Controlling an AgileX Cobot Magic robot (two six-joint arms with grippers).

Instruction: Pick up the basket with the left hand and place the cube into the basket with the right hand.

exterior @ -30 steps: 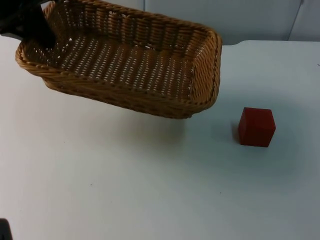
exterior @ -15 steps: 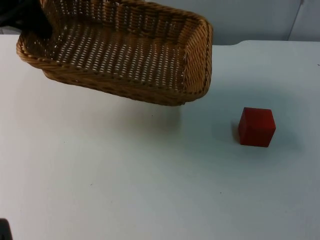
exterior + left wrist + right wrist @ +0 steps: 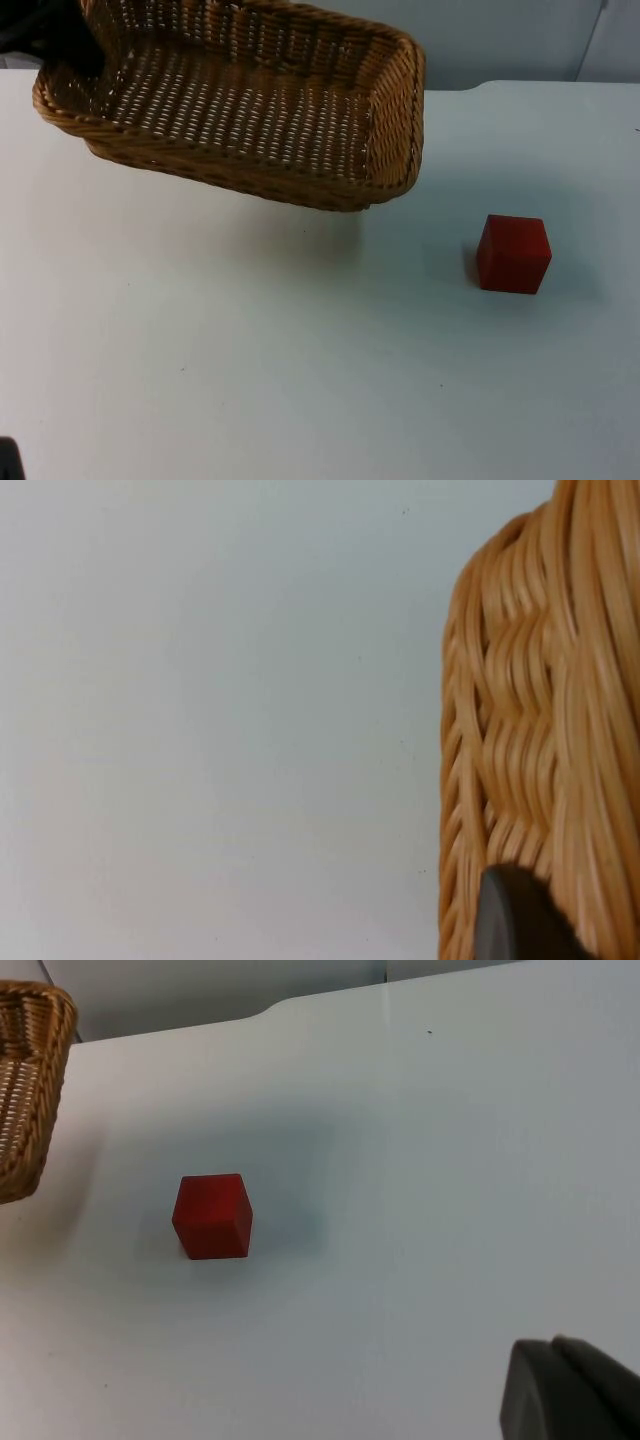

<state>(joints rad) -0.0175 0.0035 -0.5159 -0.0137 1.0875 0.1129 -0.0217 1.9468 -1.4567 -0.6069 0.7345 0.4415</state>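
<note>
The woven wicker basket (image 3: 250, 100) hangs tilted above the table's back left, casting a shadow beneath it. My left gripper (image 3: 72, 45) is shut on the rim at its far left end. In the left wrist view the basket's wall (image 3: 530, 730) runs alongside a black fingertip (image 3: 515, 920). A red cube (image 3: 513, 254) sits on the white table to the right of the basket, well apart from it. In the right wrist view the cube (image 3: 212, 1216) lies ahead of my right gripper (image 3: 570, 1390), which waits off to the side, above the table.
The white table (image 3: 300, 380) stretches open in front of the basket and around the cube. A grey partition wall (image 3: 500, 40) closes off the back edge.
The basket rose a little and shifted toward the back left between one second ago and half a second ago. It has held still since. The cube has not moved.
</note>
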